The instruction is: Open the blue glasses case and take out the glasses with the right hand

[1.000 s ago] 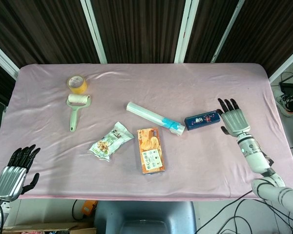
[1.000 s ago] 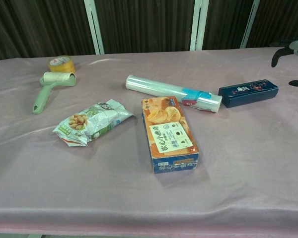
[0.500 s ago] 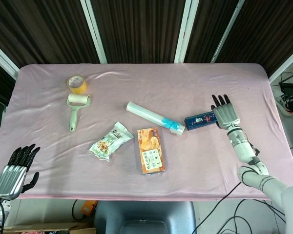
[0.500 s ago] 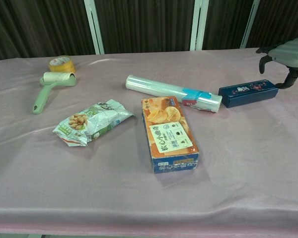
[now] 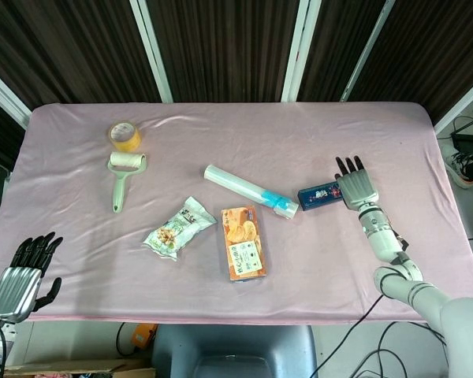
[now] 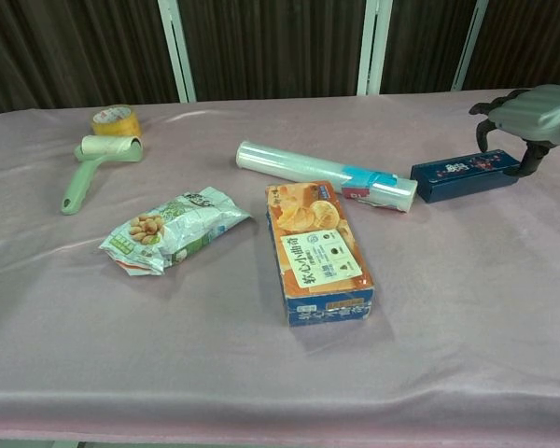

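Left hand: The left hand [image 5: 20, 276] hovers over the near left corner of the table [image 5: 323, 134], fingers spread, holding nothing, well apart from the work.
Left clutter: A tape roll [image 5: 124, 135] and a lint roller [image 5: 123, 177] lie near the far left; a snack bag [image 5: 177, 229] sits closer in.
Centre clutter: A biscuit box [image 5: 244, 243] lies near the middle, with a film roll [image 5: 249, 190] angled just behind it.
Blue glasses case: The blue glasses case [image 6: 466, 175] lies shut and flat toward the right side of the table, its left end just beside the film roll's blue tip.
Right hand: The right hand [image 6: 525, 117] hovers over the case's right end, fingers [image 6: 485, 119] apart and curled downward, thumb on the near side; contact cannot be confirmed.
Case and fingers: The right end sits beneath and between fingers and thumb, not yet clamped.
Risk: An end-only grip could swing the long case into the film roll, or press the lid shut instead of prising it open.
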Available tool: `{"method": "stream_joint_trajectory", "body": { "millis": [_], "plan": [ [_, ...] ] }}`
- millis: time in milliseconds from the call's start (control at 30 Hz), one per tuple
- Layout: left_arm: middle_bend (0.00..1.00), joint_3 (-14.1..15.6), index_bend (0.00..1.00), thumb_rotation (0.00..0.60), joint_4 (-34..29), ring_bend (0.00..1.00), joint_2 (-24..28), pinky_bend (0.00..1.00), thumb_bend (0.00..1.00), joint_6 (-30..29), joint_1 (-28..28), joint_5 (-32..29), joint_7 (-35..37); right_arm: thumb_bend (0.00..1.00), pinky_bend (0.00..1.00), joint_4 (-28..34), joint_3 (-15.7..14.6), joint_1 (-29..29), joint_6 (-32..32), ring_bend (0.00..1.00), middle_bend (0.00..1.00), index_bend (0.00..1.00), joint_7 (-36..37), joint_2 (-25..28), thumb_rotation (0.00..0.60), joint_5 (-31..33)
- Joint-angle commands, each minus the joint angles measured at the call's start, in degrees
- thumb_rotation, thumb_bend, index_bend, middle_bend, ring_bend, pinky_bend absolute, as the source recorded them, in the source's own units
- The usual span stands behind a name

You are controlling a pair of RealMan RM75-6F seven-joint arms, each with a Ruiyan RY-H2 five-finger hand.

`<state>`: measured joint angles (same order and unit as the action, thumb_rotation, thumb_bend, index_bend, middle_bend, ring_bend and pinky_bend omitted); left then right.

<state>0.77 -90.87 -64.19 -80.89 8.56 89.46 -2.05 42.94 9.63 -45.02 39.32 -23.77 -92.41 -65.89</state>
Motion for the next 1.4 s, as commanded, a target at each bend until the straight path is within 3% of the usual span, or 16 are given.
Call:
{"method": "stream_joint_trajectory", "body": {
  "millis": [33,700,900,1400],
  "plan": [
    [0.00,0.0,0.00,0.600,0.0,0.00,0.0,0.02,0.43,0.0,0.0,0.0,0.0,0.48,0.00,-0.3,0.0,-0.1,-0.1,0.00,0.00,0.47,-0.1,-0.3,0.600,0.1],
    [0.00,-0.1,0.00,0.600,0.2,0.00,0.1,0.02,0.43,0.0,0.0,-0.2,0.3,0.48,0.00,-2.8,0.5,-1.0,-0.9,0.00,0.00,0.50,-0.9,-2.1,0.600,1.4],
    [0.00,-0.1,0.00,0.600,0.3,0.00,0.2,0.02,0.43,-0.3,-0.1,-0.2,0.6,0.52,0.00,-3.0,0.6,-1.1,-1.6,0.00,0.00,0.50,-2.2,-2.4,0.600,2.3],
    [0.00,-0.1,0.00,0.600,0.5,0.00,0.3,0.02,0.43,-0.6,-0.3,-0.1,1.2,0.81,0.00,-1.7,1.4,-1.8,-2.1,0.00,0.00,0.60,-5.5,-2.3,0.600,5.0]
  ]
}}
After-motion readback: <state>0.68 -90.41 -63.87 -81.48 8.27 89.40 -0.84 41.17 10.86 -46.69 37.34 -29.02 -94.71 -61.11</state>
